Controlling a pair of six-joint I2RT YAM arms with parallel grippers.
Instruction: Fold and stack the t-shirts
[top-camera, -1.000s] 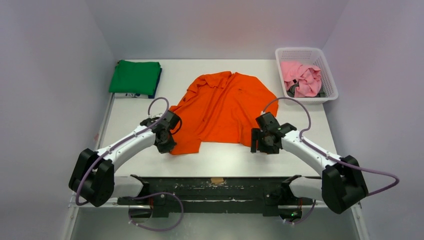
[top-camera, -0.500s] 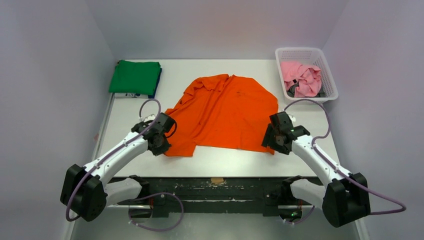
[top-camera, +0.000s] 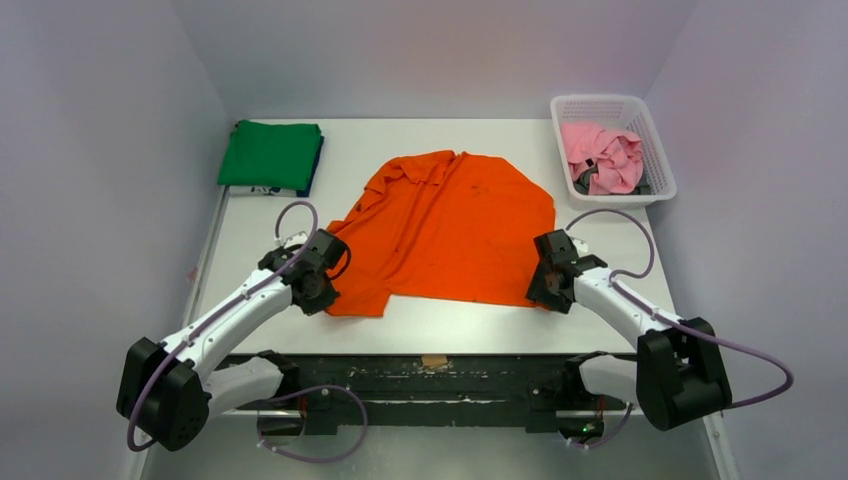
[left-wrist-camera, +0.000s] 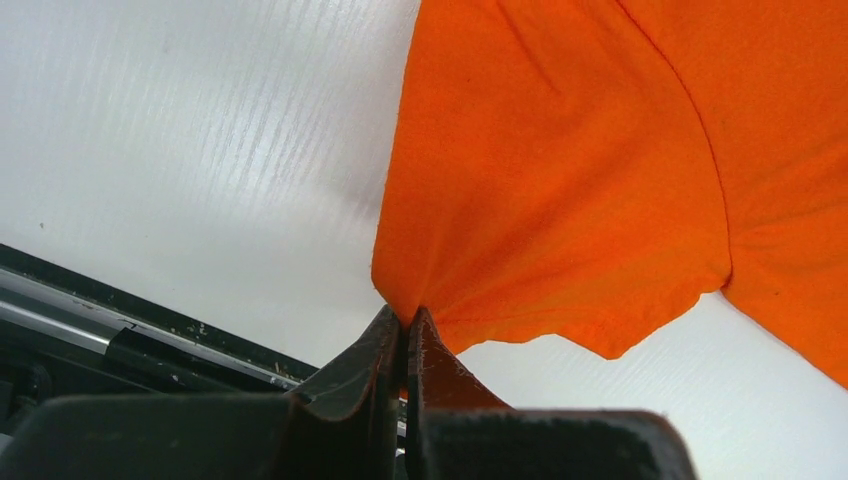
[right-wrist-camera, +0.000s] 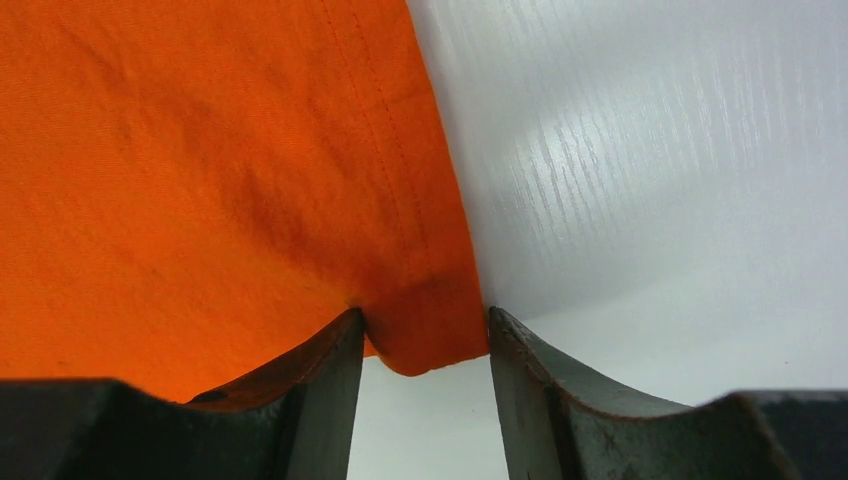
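The bright orange t-shirt (top-camera: 450, 225) lies spread on the white table. My left gripper (top-camera: 322, 297) is shut on its near left corner; the left wrist view shows the orange cloth (left-wrist-camera: 560, 170) pinched between the jaws (left-wrist-camera: 407, 318). My right gripper (top-camera: 546, 294) is closing at the near right corner; in the right wrist view the orange hem corner (right-wrist-camera: 425, 330) lies loose between the spread fingers (right-wrist-camera: 425, 335). A folded green t-shirt (top-camera: 270, 155) lies on a dark blue one (top-camera: 314, 166) at the far left. A pink t-shirt (top-camera: 603, 157) sits crumpled in the basket.
The white lattice basket (top-camera: 659, 160) stands at the far right corner, with some dark cloth under the pink shirt. The black arm-mount rail (top-camera: 430, 375) runs along the near table edge. Grey walls close in both sides and the back.
The left arm pulled the shirt's near left corner a little outward and toward the near edge. The right gripper is closing on the right corner.
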